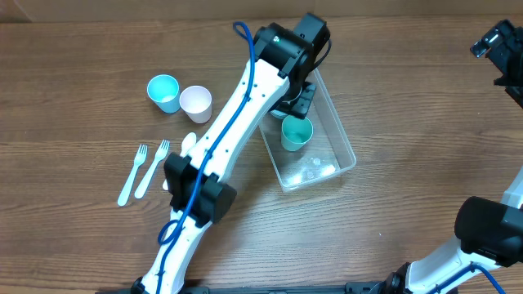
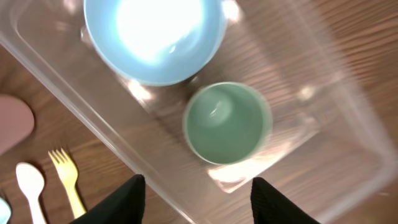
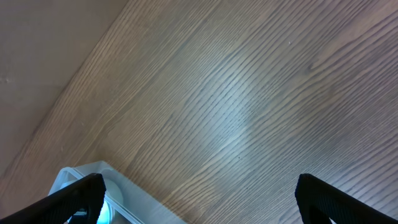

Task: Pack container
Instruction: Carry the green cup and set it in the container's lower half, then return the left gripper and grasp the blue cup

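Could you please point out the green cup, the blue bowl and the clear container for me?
green cup (image 2: 227,123), left wrist view, on its inside bottom.
blue bowl (image 2: 155,34), left wrist view, on its bright inside.
container (image 1: 315,169), overhead view, on its bare floor below the cup.

On the wooden table (image 1: 82,65), a blue cup (image 1: 163,91) and a pale pink cup (image 1: 195,103) are set upright, close side by side. A light blue fork (image 1: 131,174) and a pale yellow fork (image 1: 153,167) are laid parallel nearby, with a white spoon (image 1: 188,144) just beside them.

A blue bowl (image 2: 155,37) and a green cup (image 1: 296,132) crowd the far half of the container (image 1: 325,168); its near end lies bare
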Robot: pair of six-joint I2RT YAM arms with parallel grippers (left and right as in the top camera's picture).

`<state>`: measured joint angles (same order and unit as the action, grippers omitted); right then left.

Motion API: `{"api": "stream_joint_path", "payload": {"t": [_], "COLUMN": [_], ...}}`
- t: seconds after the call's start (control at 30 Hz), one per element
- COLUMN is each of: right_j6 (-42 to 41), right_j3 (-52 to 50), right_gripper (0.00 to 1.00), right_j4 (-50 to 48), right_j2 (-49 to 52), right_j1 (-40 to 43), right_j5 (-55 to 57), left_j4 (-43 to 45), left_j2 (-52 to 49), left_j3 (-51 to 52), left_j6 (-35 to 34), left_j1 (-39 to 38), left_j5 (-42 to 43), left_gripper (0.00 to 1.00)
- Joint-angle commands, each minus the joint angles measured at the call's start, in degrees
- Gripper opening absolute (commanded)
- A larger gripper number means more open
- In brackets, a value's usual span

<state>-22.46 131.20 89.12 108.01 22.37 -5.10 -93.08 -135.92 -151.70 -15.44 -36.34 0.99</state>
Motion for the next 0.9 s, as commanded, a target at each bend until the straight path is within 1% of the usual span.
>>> {"api": "stream_joint_path", "payload": {"t": [0.0, 0.03, 0.1, 0.2, 0.3, 0.43, 0.6, 0.67, 0.87], "right_j6": [-0.31, -0.31, -0.31, -0.31, -0.31, -0.31, -0.31, -0.31, -0.31], "right_j3": [0.24, 0.24, 0.24, 0.24, 0.24, 0.24, 0.24, 0.24, 0.24], "right_gripper": [1.0, 1.0, 1.0, 1.0, 1.0, 1.0, 1.0, 1.0, 1.0], "right_j4": [-0.28, -0.28, -0.28, -0.28, -0.28, -0.28, -0.28, -0.28, -0.28], "right_j2": [-0.79, -0.79, -0.79, -0.79, -0.79, -0.79, -0.79, -0.79, -0.79], "right_j1": [-0.11, -0.11, -0.11, -0.11, -0.11, -0.11, -0.11, -0.11, -0.11], "right_j5": [0.33, 0.33, 0.33, 0.33, 0.33, 0.33, 0.33, 0.33, 0.33], "left_j4": [5.55, 8.17, 14.36, 24.41, 28.83, 29.94, 29.88, 28.26, 19.37], "left_j2": [2.1, 1.92, 1.25, -0.81, -3.72, -8.04, -10.6, -10.75, -10.56], "left_j3": [-1.29, -0.57, 1.55, 5.31, 7.48, 8.72, 8.74, 8.74, 8.55], "left_j6": [-1.05, -0.66, 0.28, 1.36, 1.27, 1.2, 1.77, 1.75, 1.66], "left_j1": [-2.86, -3.52, -5.01, -7.74, -9.9, -11.34, -11.32, -11.26, -11.19], "left_j5": [4.02, 5.27, 8.55, 14.16, 15.17, 16.11, 17.31, 17.0, 16.41], "left_gripper": [0.45, 0.4, 0.26, 0.15, 0.09, 0.06, 0.08, 0.07, 0.04]}}
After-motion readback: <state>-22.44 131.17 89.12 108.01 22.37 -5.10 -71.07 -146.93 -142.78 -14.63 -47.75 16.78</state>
